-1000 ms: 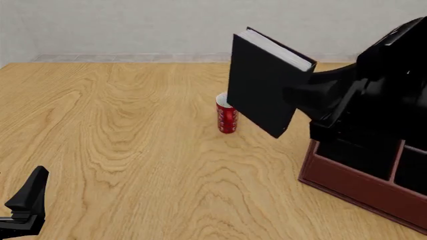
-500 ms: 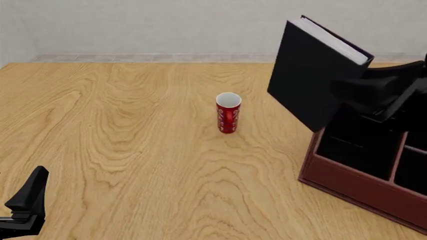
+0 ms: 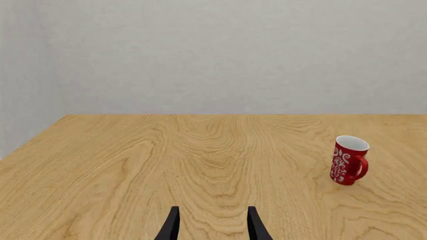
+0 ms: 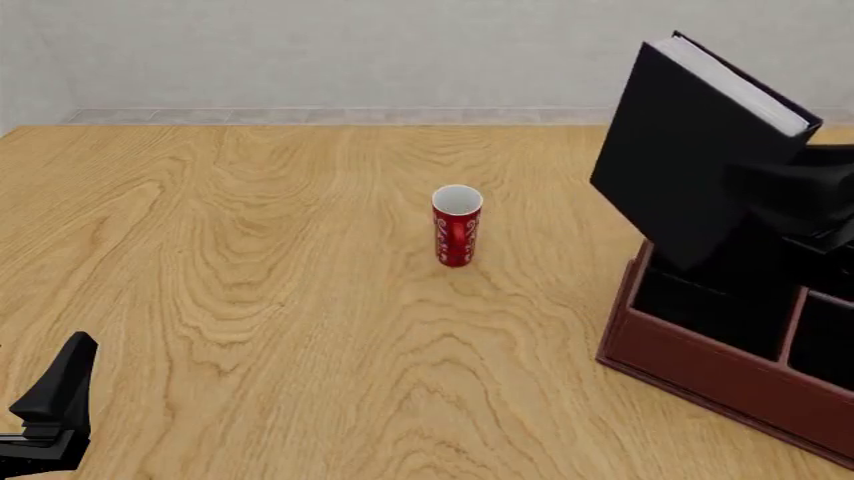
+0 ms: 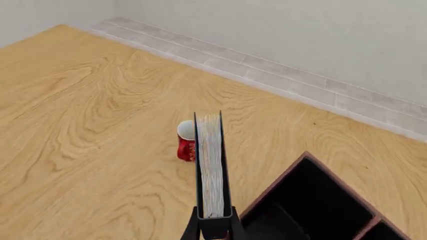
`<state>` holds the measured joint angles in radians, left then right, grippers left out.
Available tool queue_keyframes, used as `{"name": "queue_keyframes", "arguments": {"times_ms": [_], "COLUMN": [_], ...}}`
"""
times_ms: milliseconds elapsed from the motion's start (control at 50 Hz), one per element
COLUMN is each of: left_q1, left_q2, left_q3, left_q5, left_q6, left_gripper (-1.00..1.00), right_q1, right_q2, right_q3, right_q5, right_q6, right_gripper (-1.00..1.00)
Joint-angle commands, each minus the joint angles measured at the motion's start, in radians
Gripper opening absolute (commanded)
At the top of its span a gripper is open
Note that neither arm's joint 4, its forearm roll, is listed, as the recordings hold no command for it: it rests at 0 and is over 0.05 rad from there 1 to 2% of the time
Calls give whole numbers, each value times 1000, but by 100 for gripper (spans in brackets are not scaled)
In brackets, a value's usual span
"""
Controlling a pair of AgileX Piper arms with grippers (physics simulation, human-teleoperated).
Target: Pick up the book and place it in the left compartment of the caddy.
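Note:
The book (image 4: 694, 150), a thick black hardcover with white page edges, hangs tilted in the air above the caddy (image 4: 707, 372). Its lower corner is over the left compartment (image 4: 707, 305), a wide black-lined bay. My right gripper (image 4: 774, 190) is shut on the book's right side. The right wrist view shows the book (image 5: 211, 170) edge-on, clamped in the right gripper (image 5: 213, 224), with the caddy (image 5: 272, 186) and its left compartment (image 5: 313, 200) below. My left gripper (image 4: 54, 400) rests at the near left, far from the book, open with nothing in it (image 3: 213, 227).
A red mug (image 4: 455, 226) with white pattern stands upright mid-table, left of the caddy; it also shows in the wrist views (image 3: 348, 160) (image 5: 186, 141). A divider (image 4: 797, 318) separates narrower bays to the right. A grey wall runs behind the table.
The right arm has carried the book to the right, from in front of the mug to above the caddy's left end. The left arm has not moved.

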<state>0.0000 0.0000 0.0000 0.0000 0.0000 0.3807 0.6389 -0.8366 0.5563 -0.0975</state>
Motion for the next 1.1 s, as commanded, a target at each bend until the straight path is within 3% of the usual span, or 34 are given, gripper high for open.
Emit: {"name": "queue_keyframes", "arguments": {"times_ms": [20,200,240,280,380,560,580,640,660,700,720,860,880,940,1000,1100], "left_q1": [0,0,0,0,0,0,0,0,0,0,0,0,0,0,0,0], "left_q2": [0,0,0,0,0,0,0,0,0,0,0,0,0,0,0,0], "left_q3": [0,0,0,0,0,0,0,0,0,0,0,0,0,0,0,0], "left_q5": [0,0,0,0,0,0,0,0,0,0,0,0,0,0,0,0], "left_q6": [0,0,0,0,0,0,0,0,0,0,0,0,0,0,0,0], "left_gripper": [100,100,100,100,100,100,100,100,100,100,100,100,100,100,100,100], "right_q1": [-57,-113,-128,-115,-152,-180,-217,-225,-270,-240,-275,-319,-363,-351,-414,-437], "right_q2": [-43,-69,-81,-93,-110,-119,-129,-134,-138,-136,-141,-160,-146,-145,-157,-155], "right_q3": [-3,-4,-10,-23,-31,-14,-10,-2,4,10,13,29,42,53,63,65], "right_q5": [26,46,51,48,64,64,69,67,76,60,67,53,61,45,45,39], "right_q6": [16,17,39,95,101,77,64,50,46,54,44,23,20,19,3,-21], "right_gripper": [-100,-100,-100,-100,-100,-100,-100,-100,-100,-100,-100,-100,-100,-100,-100,-100]}}
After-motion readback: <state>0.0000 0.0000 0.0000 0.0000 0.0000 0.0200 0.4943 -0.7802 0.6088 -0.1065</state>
